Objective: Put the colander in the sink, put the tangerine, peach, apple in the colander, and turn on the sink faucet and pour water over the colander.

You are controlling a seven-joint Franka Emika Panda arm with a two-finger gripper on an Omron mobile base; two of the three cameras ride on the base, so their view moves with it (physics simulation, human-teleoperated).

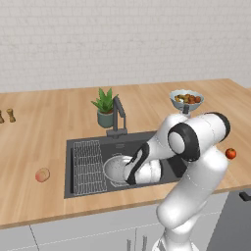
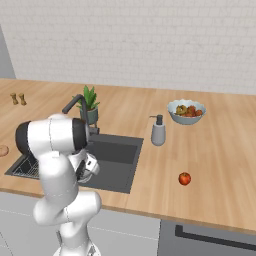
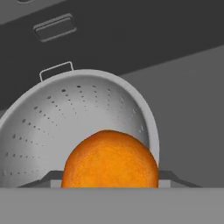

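My gripper [image 3: 109, 178] is shut on the bright orange tangerine [image 3: 109, 159], held just over the whitish perforated colander [image 3: 65, 118]. The colander [image 1: 113, 169] sits in the dark grey sink [image 1: 142, 139], and my hand hangs low over it. The dark angular sink faucet [image 1: 119, 115] stands behind the basin. On the counter left of the sink lies the pale pink-orange peach [image 1: 42, 175]. The red apple [image 1: 231, 153] rests on the counter to the right, near the front edge.
A wire rack [image 1: 89, 166] fills the basin's left side. A potted plant [image 1: 105, 107] stands beside the faucet. A pale bowl of mixed fruit [image 2: 186, 111] and a soap dispenser [image 2: 158, 131] stand right of the sink. Two small shakers [image 1: 10, 115] sit far left.
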